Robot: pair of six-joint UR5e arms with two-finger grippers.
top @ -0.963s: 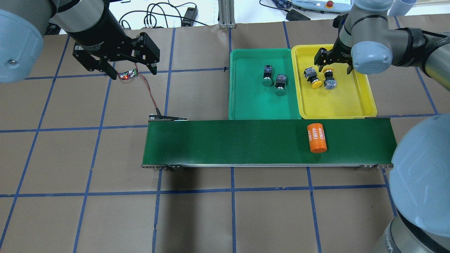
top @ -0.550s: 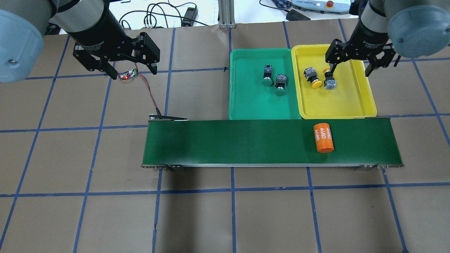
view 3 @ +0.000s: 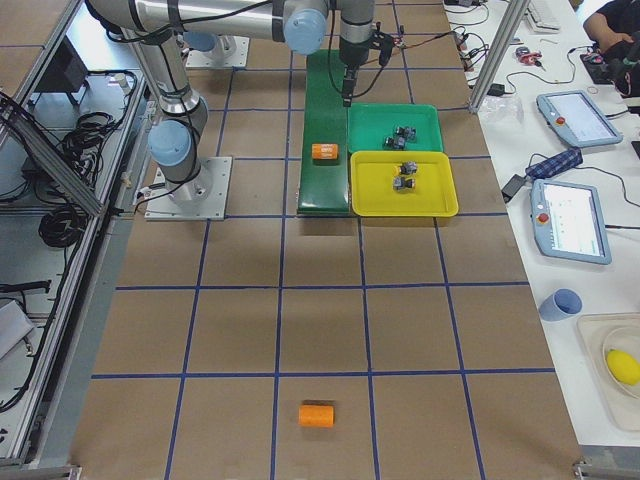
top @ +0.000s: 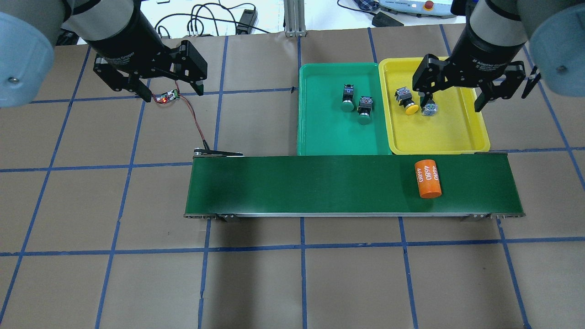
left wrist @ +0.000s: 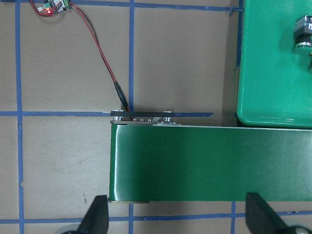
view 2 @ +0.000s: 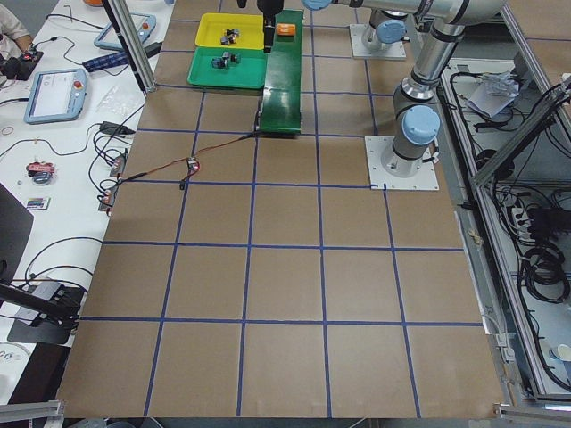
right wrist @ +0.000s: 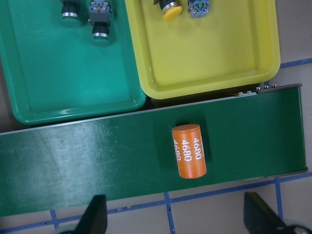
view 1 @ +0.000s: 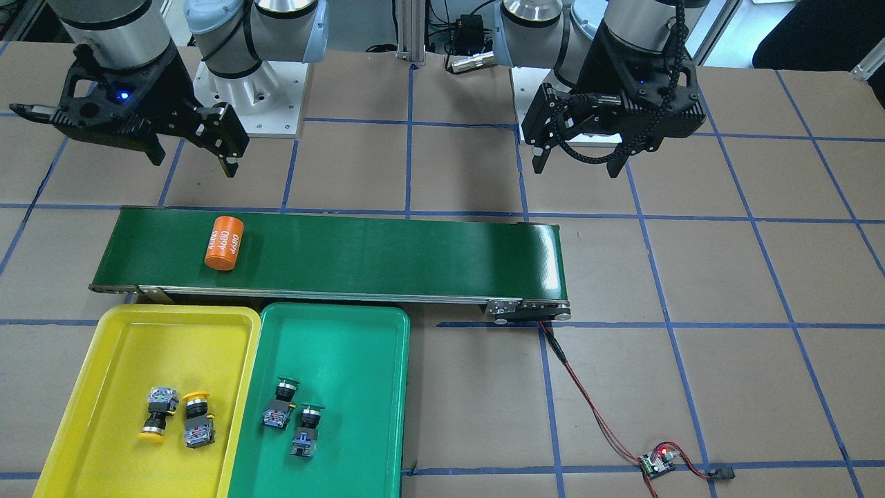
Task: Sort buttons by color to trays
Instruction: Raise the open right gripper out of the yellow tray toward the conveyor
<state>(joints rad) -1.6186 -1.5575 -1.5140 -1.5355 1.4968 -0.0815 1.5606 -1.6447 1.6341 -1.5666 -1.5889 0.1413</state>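
right gripper [top: 450, 103] is held wide open and empty, raised well above the belt [view 1: 387, 256] at the end where an orange cylinder [view 1: 225, 242] lies. its fingers [right wrist: 97, 217] are seen spread far apart at the lower edge of the right wrist view, with nothing between them. left gripper [view 1: 575, 169] is likewise held wide open and empty, raised near the belt's opposite end, where a red-and-black wire [view 1: 588, 394] is attached.

two trays are set touching each other along the belt's side away from the robot. the yellow tray [view 1: 200, 346] is placed at the cylinder end of the belt. the green tray [view 1: 352, 366] is placed next to it, toward the belt's middle. both trays lie just beside the belt's edge.

two yellow buttons [view 1: 155, 411] are found in the yellow tray, lying on their sides and just beside each other. two green buttons [view 1: 282, 401] are found in the green tray, also on their sides and close together. no button is seen on the belt.

the cylinder is laid on its side on the belt, marked "4680" in white. a second orange cylinder [view 3: 316, 415] is seen on the table, well apart from the belt, past its cylinder end. the wire is run from the belt to a small board [view 1: 657, 463] with a red light.
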